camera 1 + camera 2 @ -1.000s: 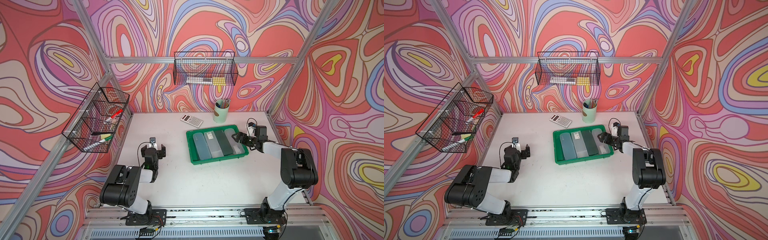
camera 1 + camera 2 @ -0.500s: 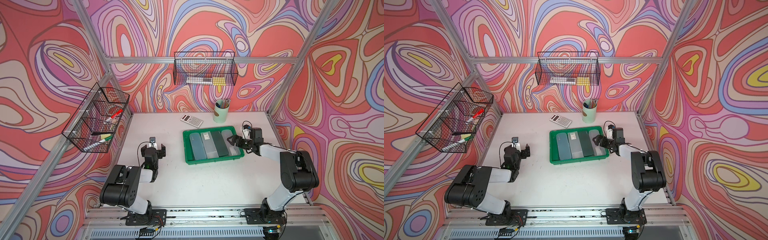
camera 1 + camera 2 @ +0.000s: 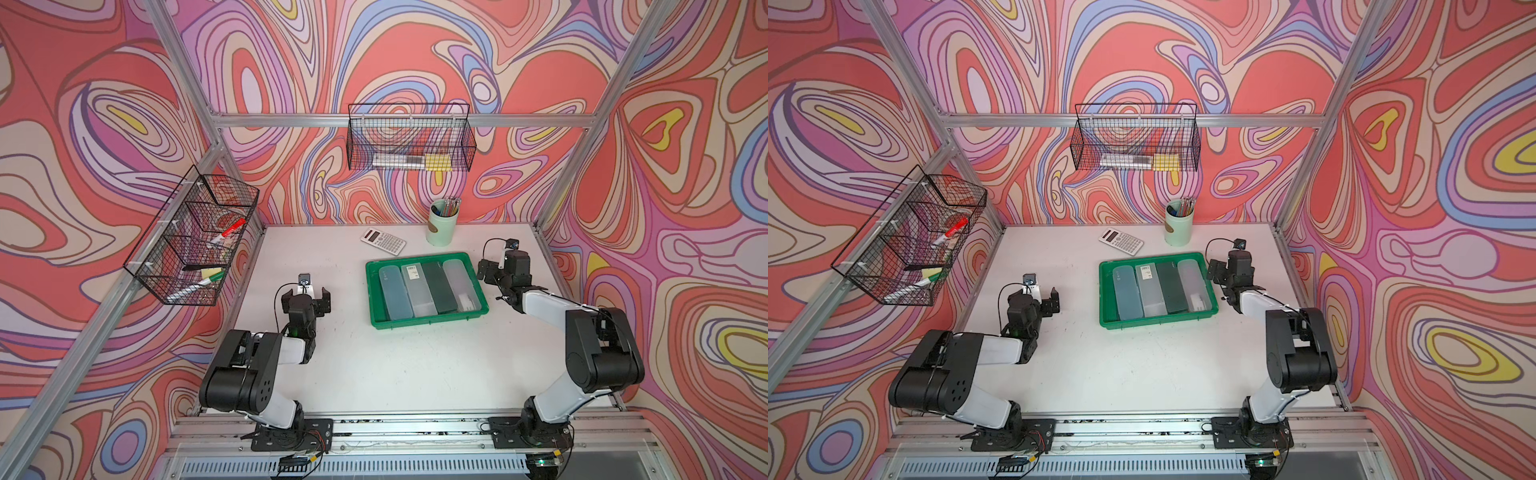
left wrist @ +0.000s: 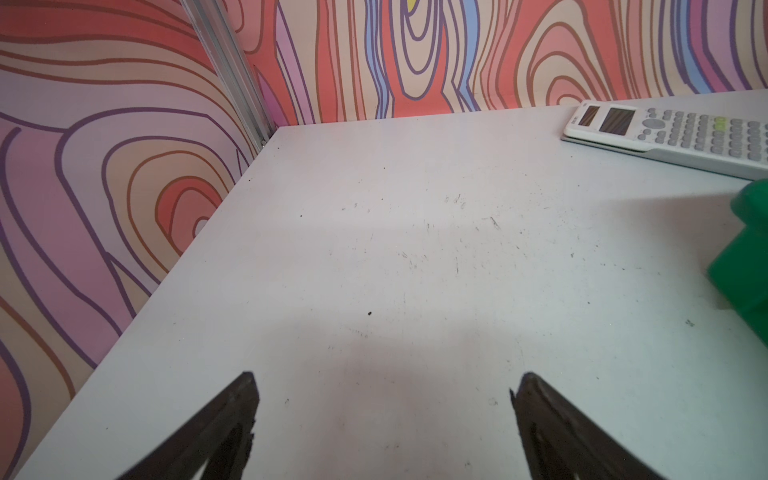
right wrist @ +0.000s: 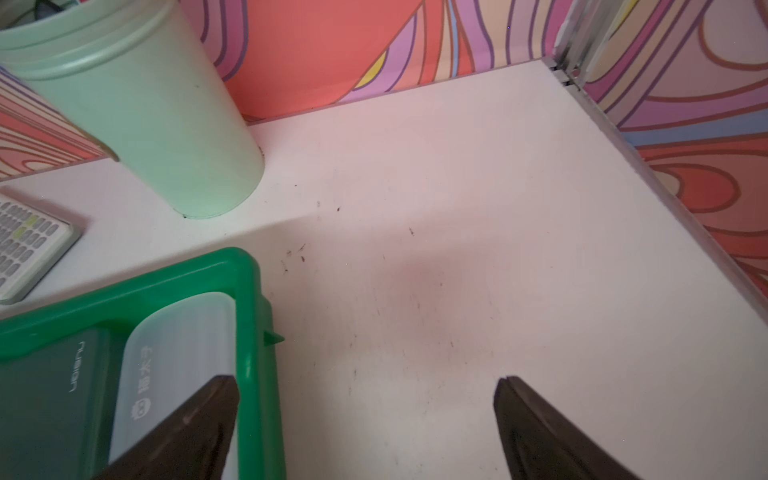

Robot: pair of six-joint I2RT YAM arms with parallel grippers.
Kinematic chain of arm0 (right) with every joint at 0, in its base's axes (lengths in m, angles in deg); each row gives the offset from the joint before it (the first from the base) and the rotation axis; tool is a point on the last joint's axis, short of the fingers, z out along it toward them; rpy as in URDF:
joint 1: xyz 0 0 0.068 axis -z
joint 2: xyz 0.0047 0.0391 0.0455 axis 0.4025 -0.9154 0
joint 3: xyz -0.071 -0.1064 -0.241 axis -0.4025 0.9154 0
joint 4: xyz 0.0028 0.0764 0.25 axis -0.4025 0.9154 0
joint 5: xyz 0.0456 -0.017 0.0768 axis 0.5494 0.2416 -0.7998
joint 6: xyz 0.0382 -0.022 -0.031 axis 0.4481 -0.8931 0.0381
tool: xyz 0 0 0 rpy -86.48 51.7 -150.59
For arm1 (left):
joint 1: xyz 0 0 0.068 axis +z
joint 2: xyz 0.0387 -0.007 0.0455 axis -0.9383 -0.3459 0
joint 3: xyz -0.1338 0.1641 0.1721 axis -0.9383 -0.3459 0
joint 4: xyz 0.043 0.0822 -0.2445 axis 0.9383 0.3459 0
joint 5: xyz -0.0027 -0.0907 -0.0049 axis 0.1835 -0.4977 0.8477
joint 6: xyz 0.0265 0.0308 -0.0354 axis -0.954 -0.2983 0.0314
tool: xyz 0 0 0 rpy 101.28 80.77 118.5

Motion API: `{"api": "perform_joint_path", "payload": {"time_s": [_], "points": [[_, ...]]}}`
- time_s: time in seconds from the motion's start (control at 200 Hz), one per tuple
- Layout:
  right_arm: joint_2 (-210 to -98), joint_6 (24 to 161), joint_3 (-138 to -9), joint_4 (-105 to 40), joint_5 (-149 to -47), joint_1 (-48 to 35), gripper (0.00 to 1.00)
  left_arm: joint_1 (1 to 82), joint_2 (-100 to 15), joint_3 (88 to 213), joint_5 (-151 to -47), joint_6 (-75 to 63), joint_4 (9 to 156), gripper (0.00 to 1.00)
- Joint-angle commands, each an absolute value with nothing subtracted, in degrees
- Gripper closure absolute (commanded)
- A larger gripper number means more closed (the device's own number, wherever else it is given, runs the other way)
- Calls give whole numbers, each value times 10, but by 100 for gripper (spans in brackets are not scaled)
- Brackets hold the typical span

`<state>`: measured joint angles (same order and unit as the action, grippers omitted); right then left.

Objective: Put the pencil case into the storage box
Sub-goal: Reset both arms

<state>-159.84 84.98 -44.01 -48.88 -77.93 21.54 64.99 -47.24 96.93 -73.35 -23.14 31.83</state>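
Note:
The green storage box (image 3: 419, 256) (image 3: 1154, 256) lies mid-table and holds several pencil cases side by side. Among them are a dark green one (image 5: 50, 395) and a translucent white one (image 5: 178, 353) (image 3: 461, 286) against the right wall. My right gripper (image 3: 496, 268) (image 3: 1225, 270) (image 5: 365, 386) stands open at the box's far right corner. One fingertip (image 5: 216, 399) hangs over the white case, the other over bare table, and the rim (image 5: 249, 291) runs between them untouched. Left of the box, my left gripper (image 3: 306, 293) (image 3: 1038, 299) (image 4: 384, 386) is open and empty over the table.
A white calculator (image 3: 382, 241) and a pale green pen cup (image 3: 441, 224) stand behind the box. Black wire baskets hang on the back wall (image 3: 410, 143) and the left wall (image 3: 193, 237). The metal frame rail (image 5: 665, 174) runs close by the right gripper.
The right gripper has opened and let go of the box's right rim. The box slid a little to the left and turned squarer. The left arm has not moved.

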Motion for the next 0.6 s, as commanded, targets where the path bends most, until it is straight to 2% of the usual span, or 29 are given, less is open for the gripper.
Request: {"api": "perform_joint_path", "payload": {"time_s": [0.0,0.195,0.411,0.591], "points": [[-1580,813,-384,-654,-711,219,2,655,-478,978,-739,-230,324,1],[-1596,791,-427,-569,-703,219,2,655,-478,978,-740,-230,324,1],[-1555,793,-369,-586,-713,217,2,654,-478,978,-740,-230,324,1],[-1609,793,-269,-802,-673,216,2,655,-478,978,-740,-230,324,1]]}}
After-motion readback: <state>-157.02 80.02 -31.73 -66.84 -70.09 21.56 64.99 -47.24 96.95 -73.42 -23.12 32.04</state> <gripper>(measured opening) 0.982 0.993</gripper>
